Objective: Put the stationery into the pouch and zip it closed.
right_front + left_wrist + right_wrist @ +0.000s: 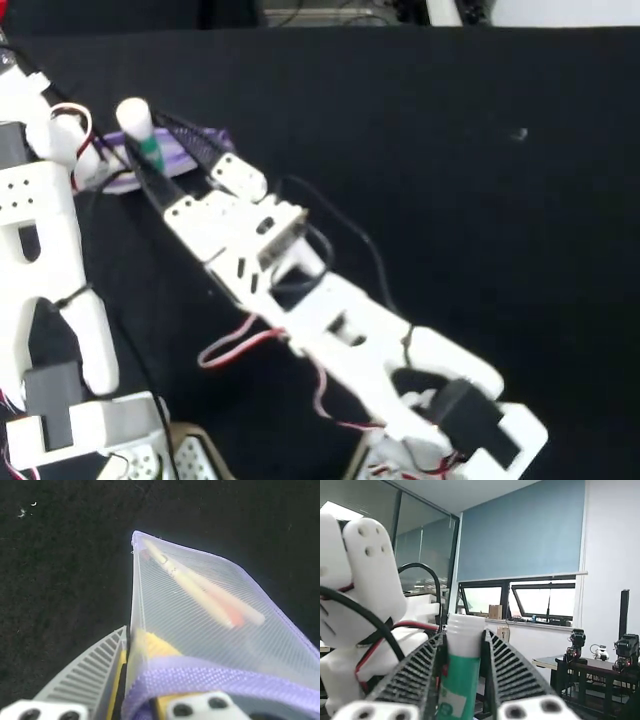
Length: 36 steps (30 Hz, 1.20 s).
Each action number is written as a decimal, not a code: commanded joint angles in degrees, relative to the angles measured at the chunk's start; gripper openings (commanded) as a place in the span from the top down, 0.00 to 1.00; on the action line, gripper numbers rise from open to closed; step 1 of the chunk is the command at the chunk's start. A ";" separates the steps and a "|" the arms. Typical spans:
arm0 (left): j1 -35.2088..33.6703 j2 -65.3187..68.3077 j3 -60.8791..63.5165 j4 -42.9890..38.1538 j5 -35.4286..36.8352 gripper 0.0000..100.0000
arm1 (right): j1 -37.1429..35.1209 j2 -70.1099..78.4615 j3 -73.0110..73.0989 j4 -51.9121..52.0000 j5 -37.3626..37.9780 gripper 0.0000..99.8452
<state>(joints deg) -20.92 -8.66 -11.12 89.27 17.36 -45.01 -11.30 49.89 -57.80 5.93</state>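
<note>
My left gripper (131,652) is shut on the purple-trimmed rim of the clear mesh pouch (200,625), one grey finger (92,672) outside its wall. Inside lie orange and yellow pens (212,600) and a yellow item (150,647). In the high view the pouch (185,152) sits at the far left of the table, next to the left gripper (100,162). My right gripper (150,145) is shut on a glue stick (140,125) with a white cap and green body, held upright right over the pouch. Black ribbed fingers (417,675) clamp the glue stick (462,665).
The black tabletop (450,150) stretches to the right and far side. The right arm (330,320) crosses diagonally from the bottom right, with loose red cables (235,345) beneath it. The left arm's white body (40,230) stands along the left edge.
</note>
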 commanded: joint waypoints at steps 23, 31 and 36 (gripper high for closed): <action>-1.27 0.18 1.36 -2.73 0.00 0.97 | 2.55 7.25 -3.30 -1.85 0.44 0.99; -1.36 0.18 1.36 -2.99 0.00 0.97 | -1.58 -1.63 3.82 2.90 0.35 0.98; -2.51 0.18 1.45 -3.08 0.00 0.97 | -1.49 -1.89 -0.57 12.22 0.35 0.94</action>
<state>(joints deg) -21.36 -8.75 -10.15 87.34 17.36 -45.89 -10.15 53.58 -51.12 6.37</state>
